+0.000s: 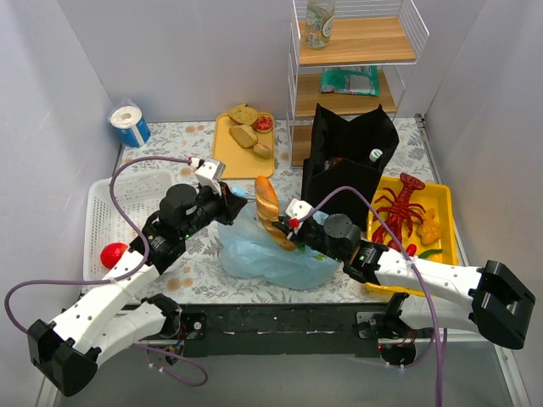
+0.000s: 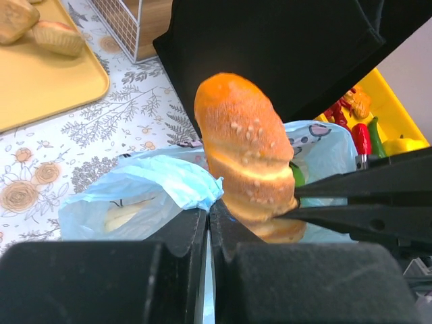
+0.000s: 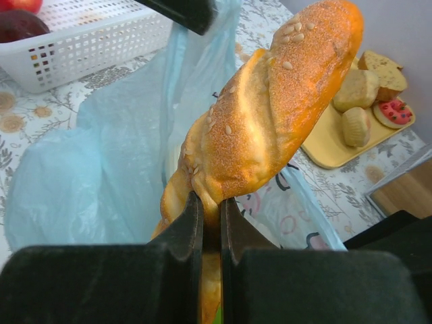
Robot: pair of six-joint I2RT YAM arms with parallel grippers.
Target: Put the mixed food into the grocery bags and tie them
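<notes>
bread loaf [image 1: 271, 212] stands tilted in the mouth of the light-blue plastic bag [image 1: 271, 259] at mid-table, lower end inside, top poking out, just beside the black bag [image 1: 348, 161]. right gripper [image 3: 210, 209] is clenched on the loaf's lower part, left gripper [image 2: 208, 216] pinched tight on the blue bag's rim; best bet: hold the rim up and taut, lean the loaf flatter, push it down past the mouth, then release. count: one loaf, two bags, one white basket [image 1: 97, 220], one yellow tray [image 1: 443, 197] with one red lobster [image 1: 403, 208].

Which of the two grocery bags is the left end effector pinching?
The light-blue plastic bag, its edge caught in the left end effector; the tall black bag stands free behind it.
</notes>
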